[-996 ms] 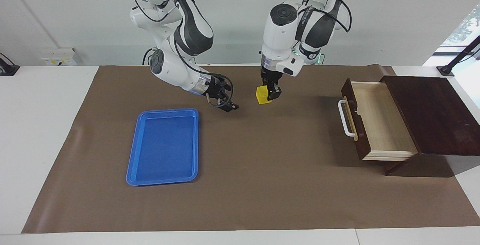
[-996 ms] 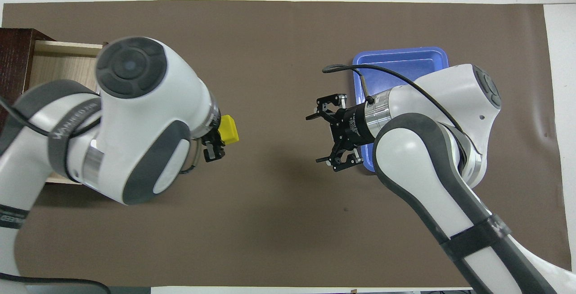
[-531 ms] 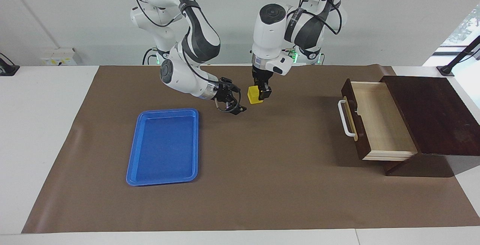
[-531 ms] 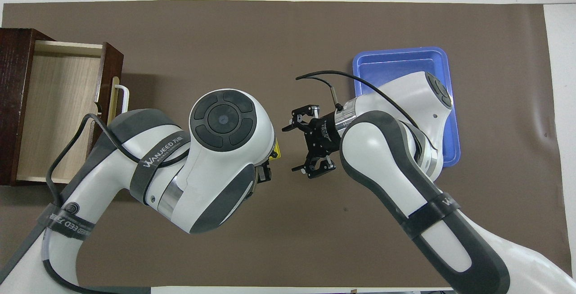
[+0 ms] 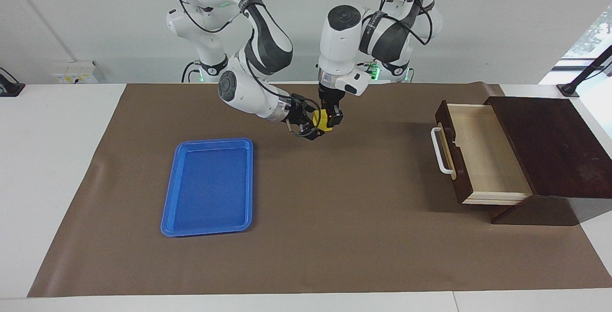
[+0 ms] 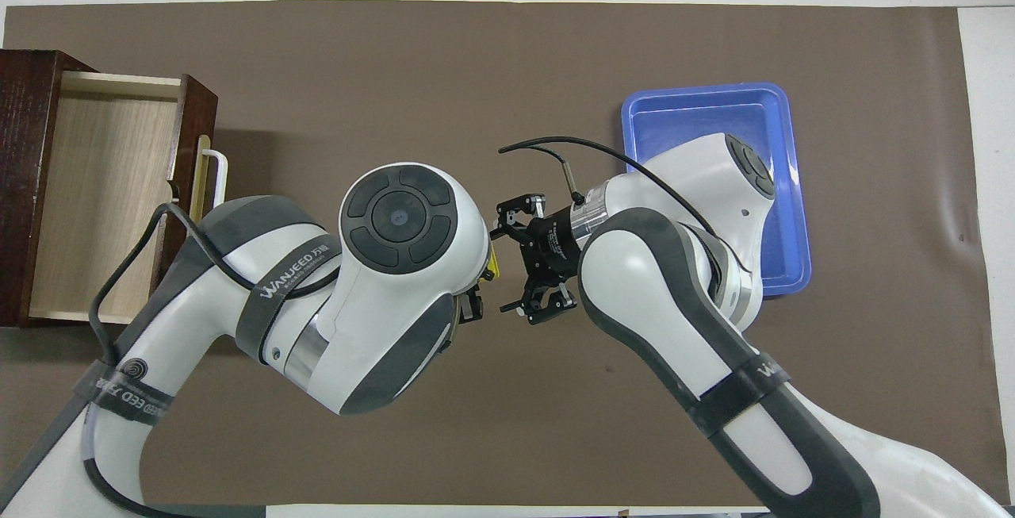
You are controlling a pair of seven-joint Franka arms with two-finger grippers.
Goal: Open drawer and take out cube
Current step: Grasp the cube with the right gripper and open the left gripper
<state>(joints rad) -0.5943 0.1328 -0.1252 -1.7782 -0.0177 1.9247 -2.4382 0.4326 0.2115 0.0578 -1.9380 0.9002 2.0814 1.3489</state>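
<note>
The drawer (image 5: 483, 154) (image 6: 103, 193) stands pulled out of its dark wooden box at the left arm's end of the table, and its pale inside is bare. My left gripper (image 5: 330, 121) hangs over the mat's middle, shut on the yellow cube (image 5: 324, 120). In the overhead view only a sliver of the cube (image 6: 490, 264) shows under the left arm. My right gripper (image 5: 311, 123) (image 6: 503, 268) reaches in sideways, open, its fingertips right at the cube. I cannot tell whether they touch it.
A flat blue tray (image 5: 210, 188) (image 6: 706, 113) lies on the brown mat toward the right arm's end. The dark box (image 5: 550, 145) and the drawer's white handle (image 5: 441, 152) jut out at the left arm's end.
The left gripper carried the cube toward the right arm's end, then held still. The right gripper, still open, swung in from beside the tray until its fingertips reached the cube.
</note>
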